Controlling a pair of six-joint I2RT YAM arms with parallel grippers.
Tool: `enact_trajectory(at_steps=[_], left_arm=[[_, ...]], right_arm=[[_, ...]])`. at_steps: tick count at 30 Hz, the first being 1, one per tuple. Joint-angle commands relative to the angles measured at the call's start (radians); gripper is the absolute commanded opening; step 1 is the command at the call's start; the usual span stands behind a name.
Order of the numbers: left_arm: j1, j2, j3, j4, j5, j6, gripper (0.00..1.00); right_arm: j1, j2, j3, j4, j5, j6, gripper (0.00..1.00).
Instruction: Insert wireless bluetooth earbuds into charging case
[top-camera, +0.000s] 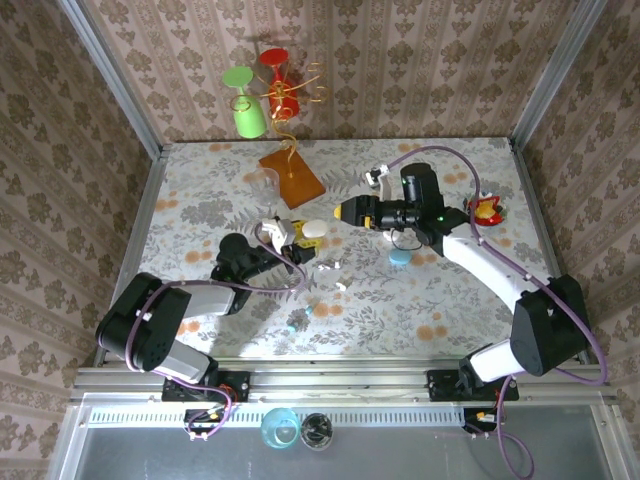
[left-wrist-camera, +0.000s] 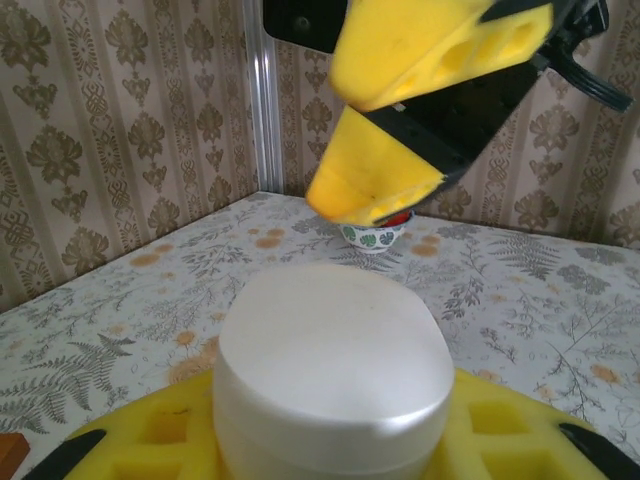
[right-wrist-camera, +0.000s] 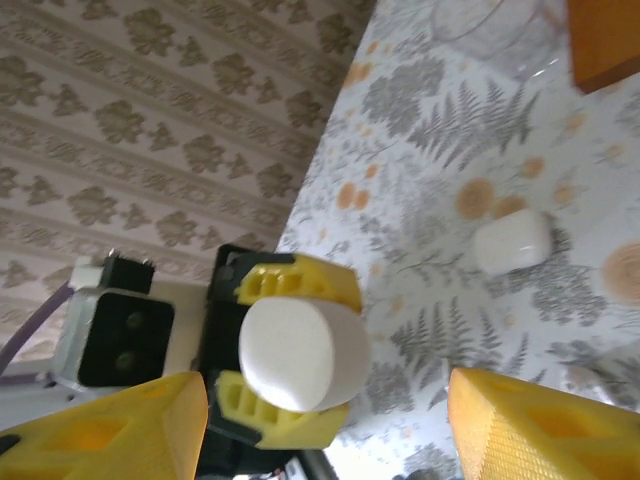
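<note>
My left gripper is shut on a white pebble-shaped charging case, lid closed, held off the table. The left wrist view has the case sitting between my yellow pads. My right gripper is open and points at the case from the right, a short gap away. Its yellow fingers hang just short of the case. In the right wrist view the held case lies between and ahead of my open fingertips. Two tiny white earbuds lie on the table near the left gripper.
A second white case lies on the table beyond the left gripper. An orange block and a clear glass stand farther back. A blue cap and a small bowl with a red item sit on the right.
</note>
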Motion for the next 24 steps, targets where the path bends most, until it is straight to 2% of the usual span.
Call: enact_trajectory(at_steps=[1,11,15,24], left_arm=[[0.001,-0.014,0.035,0.056,-0.006,-0.043,0.27],[-0.03,-0.013,0.056,0.058,-0.085,-0.03,0.26],[-0.033,-0.001,0.07,0.056,-0.083,-0.049,0.26],[-0.037,0.017,0.07,0.057,-0.082,-0.048,0.27]], right_arm=[[0.001,0.032,-0.024,0.12,-0.119,0.135,0.66],[0.053,0.121,-0.049,0.28,-0.132,0.281,0.65],[0.064,0.166,-0.069,0.448,-0.14,0.426,0.62],[0.066,0.187,-0.082,0.484,-0.131,0.469,0.39]])
